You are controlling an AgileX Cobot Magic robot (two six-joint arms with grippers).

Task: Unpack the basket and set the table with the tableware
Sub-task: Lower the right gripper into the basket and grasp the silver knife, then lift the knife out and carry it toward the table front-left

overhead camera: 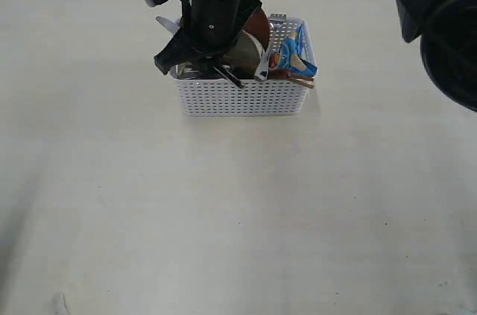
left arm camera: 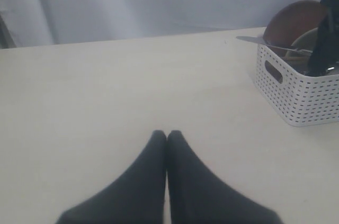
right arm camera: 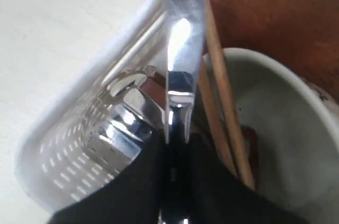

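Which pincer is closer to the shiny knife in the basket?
The right one. The right pincer is down in the basket, around the knife. The left pincer is shut over bare table, well apart from it.

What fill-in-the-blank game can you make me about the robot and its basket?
1. The right gripper is pinching the shiny steel ____.
2. The basket with the little holes is coloured ____.
3. The snack packet poking out of the basket is mostly ____.
4. The left gripper holds nothing, and it is ____ (open or shut).

Missing words: knife; white; blue; shut.
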